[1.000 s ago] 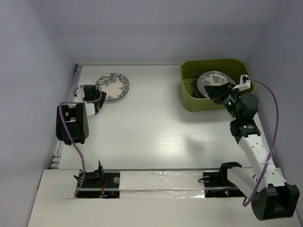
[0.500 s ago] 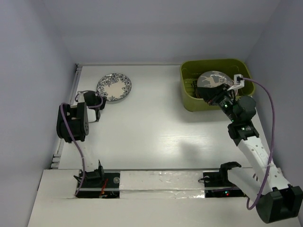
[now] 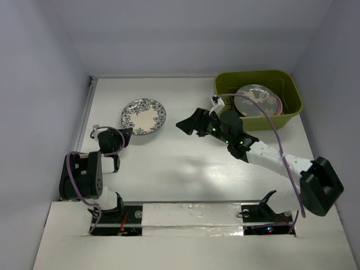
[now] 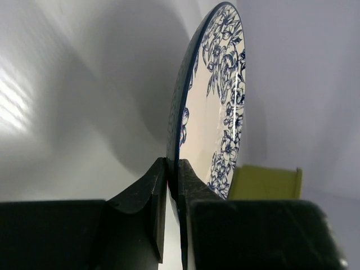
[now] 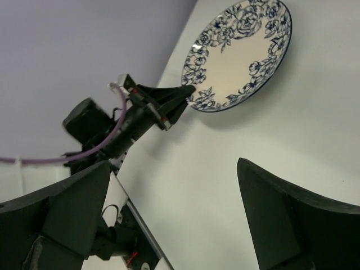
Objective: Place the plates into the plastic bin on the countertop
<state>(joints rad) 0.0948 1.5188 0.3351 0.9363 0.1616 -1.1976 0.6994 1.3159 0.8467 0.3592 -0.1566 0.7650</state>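
Over at the far right corner of the countertop: the plastic bin, olive green, one long side running along the far edge. Inside it, toward the right half, the grey plate with white deer, lying face up on top. Beneath that, on the right, a pinkish edge peeking out, too thin to name for sure. Left half of the bin partly hidden behind the right arm, so contents there unclear.

Outside the bin, toward the far left corner and well apart from it: the blue-white floral plate, face up. Pinched at its near-left rim by the left gripper, jaws clamped tight on both faces of the rim, plainly so from the left wrist view, edge-on. Throws a soft shadow on the white surface below. Raised clear, not touching down.

Over the middle of the countertop, between plate and bin: the right gripper, fingers spread wide, nothing between them, aimed toward the floral plate.
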